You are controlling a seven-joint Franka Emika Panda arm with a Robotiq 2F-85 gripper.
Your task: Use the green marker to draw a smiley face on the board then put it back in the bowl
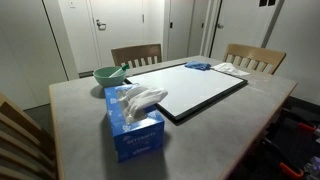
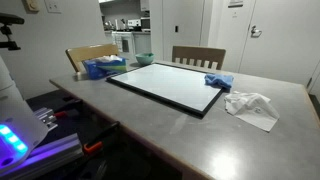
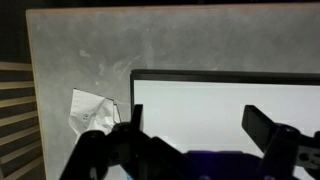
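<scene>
Evidently nothing is drawn yet: the board (image 1: pixel 200 90) is blank, the green marker (image 1: pixel 119 68), small and dim, seems to rest in the bowl (image 1: pixel 103 77), and the gripper (image 3: pixel 197 135) hangs wide open and empty above the board's edge.

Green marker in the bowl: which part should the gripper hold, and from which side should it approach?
Probably its upper end, coming from above. The green marker seems to lean on the bowl rim, its tip raised toward the whiteboard; its lower part sits inside, hard to reach.
</scene>
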